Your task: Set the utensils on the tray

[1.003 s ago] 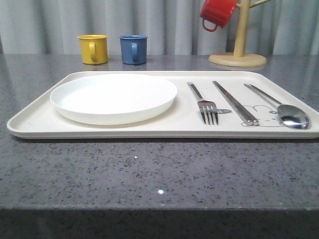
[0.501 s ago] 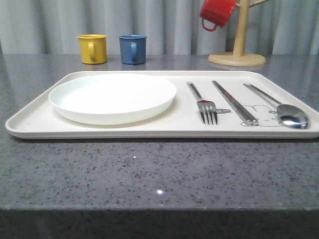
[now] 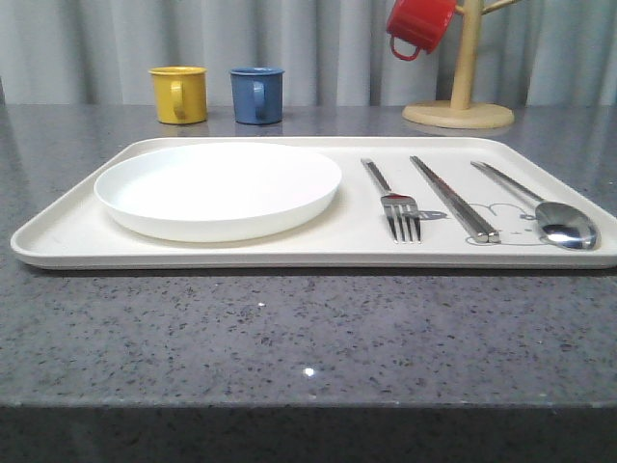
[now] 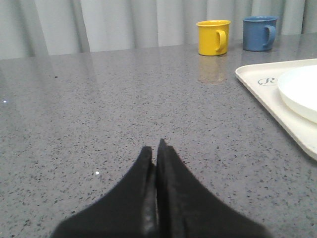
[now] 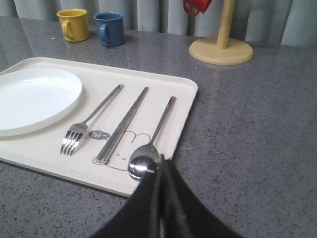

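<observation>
Against the front view from a second ago, you will see the whole scene sitting a touch further left in the frame, the tray's near left corner closer to the left edge; since half a second ago nothing has shifted. Your left gripper (image 4: 156,148) shows at the bottom centre of its wrist view with its black fingers pressed together, holding nothing, over bare grey table (image 4: 99,114). Your right gripper (image 5: 161,166) is likewise closed and empty, its tips at the lower centre of its wrist view, just beside the spoon's bowl. The tray (image 3: 67,231) spans most of the middle of the front view and carries everything: the plate (image 3: 218,188) on its left half, then, to the right, the fork (image 3: 393,201), the chopsticks (image 3: 453,198) lying together, and the spoon (image 3: 545,210) nearest the right edge, all parallel and apart from each other. Beyond the tray, at upper left, stand the yellow mug (image 3: 178,95) and blue mug (image 3: 256,95); at upper right the red mug (image 3: 419,27) hangs on the wooden mug tree (image 3: 459,114).
</observation>
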Robot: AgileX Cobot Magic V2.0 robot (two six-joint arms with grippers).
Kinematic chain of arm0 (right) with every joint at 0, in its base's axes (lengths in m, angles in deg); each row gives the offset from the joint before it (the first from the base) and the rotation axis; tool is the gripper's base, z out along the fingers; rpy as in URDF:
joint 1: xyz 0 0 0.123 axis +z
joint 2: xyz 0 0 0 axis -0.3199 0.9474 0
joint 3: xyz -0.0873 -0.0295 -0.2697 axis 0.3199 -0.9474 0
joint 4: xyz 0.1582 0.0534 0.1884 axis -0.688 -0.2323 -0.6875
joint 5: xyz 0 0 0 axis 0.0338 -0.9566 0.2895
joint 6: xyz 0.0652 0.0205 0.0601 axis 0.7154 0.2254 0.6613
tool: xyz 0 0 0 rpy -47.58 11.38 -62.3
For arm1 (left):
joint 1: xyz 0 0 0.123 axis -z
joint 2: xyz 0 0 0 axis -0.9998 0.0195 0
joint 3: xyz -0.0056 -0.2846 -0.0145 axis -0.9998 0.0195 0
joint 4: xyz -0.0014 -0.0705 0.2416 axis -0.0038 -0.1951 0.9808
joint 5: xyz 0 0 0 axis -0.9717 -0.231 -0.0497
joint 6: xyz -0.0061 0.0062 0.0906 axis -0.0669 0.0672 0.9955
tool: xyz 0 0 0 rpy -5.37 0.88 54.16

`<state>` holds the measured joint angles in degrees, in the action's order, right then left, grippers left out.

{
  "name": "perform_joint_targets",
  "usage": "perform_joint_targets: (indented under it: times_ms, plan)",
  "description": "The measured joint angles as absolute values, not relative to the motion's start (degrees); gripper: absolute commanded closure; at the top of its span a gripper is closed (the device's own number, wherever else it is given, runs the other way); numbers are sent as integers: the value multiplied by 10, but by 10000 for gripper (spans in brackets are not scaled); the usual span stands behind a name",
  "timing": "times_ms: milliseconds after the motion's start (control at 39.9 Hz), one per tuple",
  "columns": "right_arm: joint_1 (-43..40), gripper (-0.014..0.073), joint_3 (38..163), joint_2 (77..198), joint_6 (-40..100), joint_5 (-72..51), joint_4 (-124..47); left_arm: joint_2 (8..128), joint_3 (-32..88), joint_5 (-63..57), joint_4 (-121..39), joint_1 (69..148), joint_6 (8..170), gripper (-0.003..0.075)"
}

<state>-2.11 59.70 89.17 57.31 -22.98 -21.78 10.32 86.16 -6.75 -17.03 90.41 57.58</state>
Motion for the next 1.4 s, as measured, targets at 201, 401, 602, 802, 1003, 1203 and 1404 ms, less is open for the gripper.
perform_joint_targets:
  times_ms: [201,401,602,802,1003,1203,1404]
  plan:
    - [-21,662,597,892,573,-230,-218,103,862,-68,-171,904,576,738]
    - [-21,662,597,892,573,-230,-218,103,862,-68,-171,904,576,738]
    - [-50,662,552,882,573,-178,-229,103,862,-68,-171,904,576,738]
    - [-147,662,447,839,572,-87,-251,103,862,-68,-171,904,576,738]
    - [-198,662,390,787,571,-87,-259,103,862,-68,-171,904,576,738]
    - [-200,662,389,784,570,-105,-261,103,862,-68,-171,904,576,738]
    - [-200,662,389,784,570,-105,-261,103,862,-68,-171,904,576,738]
